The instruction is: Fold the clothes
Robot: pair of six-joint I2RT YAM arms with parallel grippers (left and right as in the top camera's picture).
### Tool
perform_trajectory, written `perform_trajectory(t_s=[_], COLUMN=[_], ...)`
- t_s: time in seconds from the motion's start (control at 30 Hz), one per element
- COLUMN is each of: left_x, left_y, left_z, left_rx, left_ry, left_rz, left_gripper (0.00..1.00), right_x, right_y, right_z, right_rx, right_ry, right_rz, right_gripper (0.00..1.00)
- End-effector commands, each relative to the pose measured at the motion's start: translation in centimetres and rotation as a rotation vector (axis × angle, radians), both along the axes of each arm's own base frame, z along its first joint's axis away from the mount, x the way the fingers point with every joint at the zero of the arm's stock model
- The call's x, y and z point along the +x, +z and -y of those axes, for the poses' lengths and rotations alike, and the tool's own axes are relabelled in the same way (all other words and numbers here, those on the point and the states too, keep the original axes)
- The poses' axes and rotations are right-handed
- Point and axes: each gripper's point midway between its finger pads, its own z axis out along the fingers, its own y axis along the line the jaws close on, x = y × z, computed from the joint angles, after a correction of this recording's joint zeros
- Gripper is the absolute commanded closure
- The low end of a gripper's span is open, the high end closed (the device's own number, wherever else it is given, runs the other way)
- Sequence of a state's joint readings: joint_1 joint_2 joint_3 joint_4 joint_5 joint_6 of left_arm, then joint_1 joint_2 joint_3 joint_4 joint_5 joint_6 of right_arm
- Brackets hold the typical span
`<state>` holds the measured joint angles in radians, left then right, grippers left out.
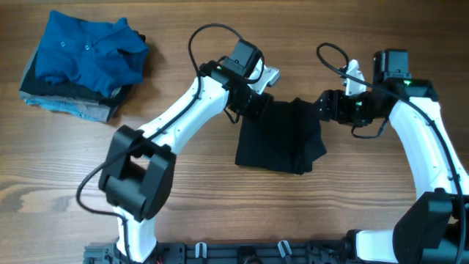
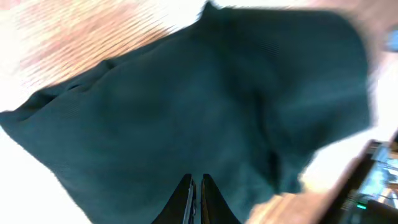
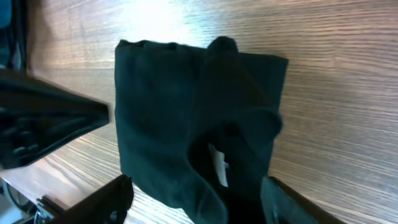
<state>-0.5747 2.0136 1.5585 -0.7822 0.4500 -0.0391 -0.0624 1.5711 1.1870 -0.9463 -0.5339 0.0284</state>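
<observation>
The black polo shirt (image 1: 282, 136) lies folded into a rough rectangle in the middle of the wooden table. My left gripper (image 1: 258, 105) is at its far left corner. In the blurred left wrist view the fingers (image 2: 196, 180) are pressed together, with the shirt (image 2: 186, 106) filling the frame. My right gripper (image 1: 325, 108) is at the shirt's far right edge. In the right wrist view its fingers (image 3: 196, 186) are spread wide on either side of a raised fold of the shirt (image 3: 180, 112), where a white label (image 3: 217, 163) shows.
A blue buttoned polo shirt (image 1: 88, 48) lies on a stack of grey and light-blue garments (image 1: 73, 103) at the far left of the table. The arm bases stand along the front edge.
</observation>
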Motion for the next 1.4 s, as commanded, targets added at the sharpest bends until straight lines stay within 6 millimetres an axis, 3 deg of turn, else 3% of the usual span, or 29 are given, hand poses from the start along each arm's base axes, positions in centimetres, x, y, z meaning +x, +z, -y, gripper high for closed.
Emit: perform_trajectory(t_s=[0.0,0.03,0.13,0.17,0.37,0.53,0.6,0.77,0.87,1.0,1.03,1.1,1.13,1.23,1.27,1.3,1.37], left_x=[1.0,1.3,2.3,2.4,2.6,2.5,2.5,2.5,2.5,2.5,2.5,2.6,2.5,1.4,1.1,0.5,-1.2], left_y=[-4.7,-5.1,-6.0,-6.1,-6.2,-6.2,-6.2,-6.1,-4.6,0.1,1.2,2.8,3.3,2.4,2.2,2.0,1.9], left_z=[-2.1,-2.2,-2.9,-3.1,-3.3,-3.3,-3.3,-3.3,-2.6,-1.1,-1.1,-1.4,-1.8,-3.8,-4.2,-4.5,-4.2], left_rx=[0.151,0.161,0.207,0.221,0.234,0.236,0.235,0.233,0.185,0.072,0.059,0.046,0.047,0.099,0.111,0.116,0.081], left_ry=[0.036,0.041,0.06,0.065,0.069,0.072,0.072,0.072,0.065,0.054,0.057,0.064,0.069,0.09,0.097,0.098,0.076], left_rz=[0.019,0.031,0.068,0.076,0.083,0.077,0.079,0.081,0.088,0.127,0.146,0.174,0.172,0.093,0.069,0.033,-0.05], left_gripper=[0.93,0.91,0.87,0.86,0.8,0.76,0.73,0.64,0.51,0.33,0.29,0.25,0.26,0.35,0.43,0.58,0.71], right_x=[-0.1,0.1,0.3,0.4,-0.2,-0.9,-1.1,-1.4,-0.4,0.5,0.3,-0.2,-0.7,-3.0,-3.5,-4.0,-5.2], right_y=[-2.0,-2.2,-2.5,-2.7,-4.4,-4.6,-4.7,-4.7,-3.6,0.0,0.2,0.0,-0.6,-3.8,-4.6,-5.5,-8.0], right_z=[-0.2,-0.4,-0.5,-0.1,5.4,7.0,7.2,10.4,8.6,1.9,1.3,0.7,0.4,-0.9,-1.3,-1.7,-2.2], right_rx=[-0.015,-0.002,0.011,-0.006,-0.196,-0.226,-0.242,-0.369,-0.272,0.075,0.11,0.119,0.103,0.043,0.046,0.05,0.054], right_ry=[-0.076,-0.088,-0.116,-0.142,-0.466,-0.477,-0.46,-0.512,-0.371,-0.029,-0.023,-0.008,0.002,0.051,0.057,0.049,0.023], right_rz=[-0.051,-0.046,-0.05,-0.057,-0.176,-0.195,-0.192,-0.184,-0.127,0.05,0.043,0.027,0.006,-0.089,-0.11,-0.142,-0.206], right_gripper=[0.46,0.54,0.92,0.96,0.96,0.96,0.88,0.89,0.81,0.66,0.69,0.89,0.95,0.96,0.96,0.96,0.96])
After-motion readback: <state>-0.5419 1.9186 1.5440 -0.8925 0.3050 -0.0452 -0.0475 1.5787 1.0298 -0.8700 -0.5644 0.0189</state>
